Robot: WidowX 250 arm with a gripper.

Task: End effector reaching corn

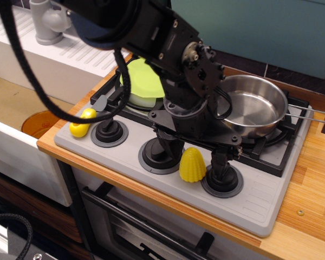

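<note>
the hand (194,162) hangs wide open, holding nothing, its fingers straddling the corn (192,165) near the table's front edge; to finish well, descend straight, keeping the fingers off the knobs either side.

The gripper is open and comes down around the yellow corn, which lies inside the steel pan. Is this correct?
Not quite. The camera view shows the corn standing on the stove's grey front panel between two black knobs, not inside the steel pan. The rest holds: the gripper is open, its fingers either side of the corn.
</note>
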